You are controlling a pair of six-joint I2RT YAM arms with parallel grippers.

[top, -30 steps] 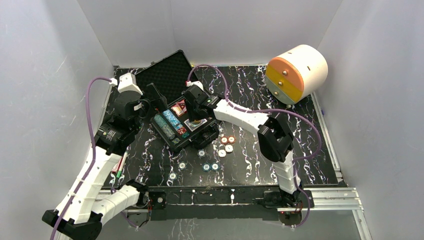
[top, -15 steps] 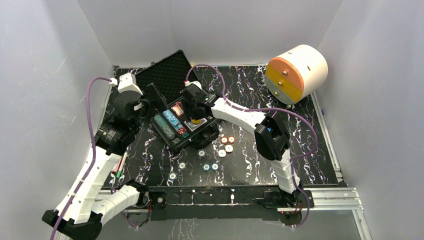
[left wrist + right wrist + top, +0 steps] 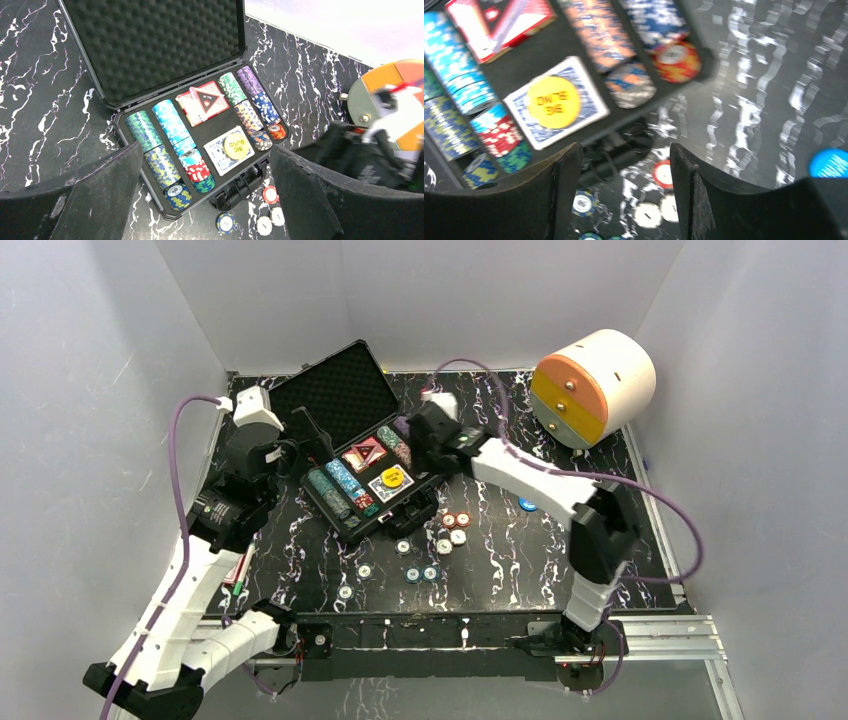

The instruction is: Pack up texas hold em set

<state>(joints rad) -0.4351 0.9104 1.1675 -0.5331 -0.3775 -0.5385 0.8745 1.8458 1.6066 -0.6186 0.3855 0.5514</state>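
The right claw [image 3: 624,155] hangs open and empty just right of the open black case [image 3: 335,390]. The left claw [image 3: 206,150] gapes wide at the case's left. Inside lie stacked chips [image 3: 340,485], two card decks [image 3: 363,453] and the yellow button [image 3: 393,477]. Loose chips [image 3: 432,545] and the blue button [image 3: 527,505] rest on the tabletop [image 3: 500,570].

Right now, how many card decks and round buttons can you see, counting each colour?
red card deck: 1
blue card deck: 1
yellow button: 1
blue button: 1
Total: 4
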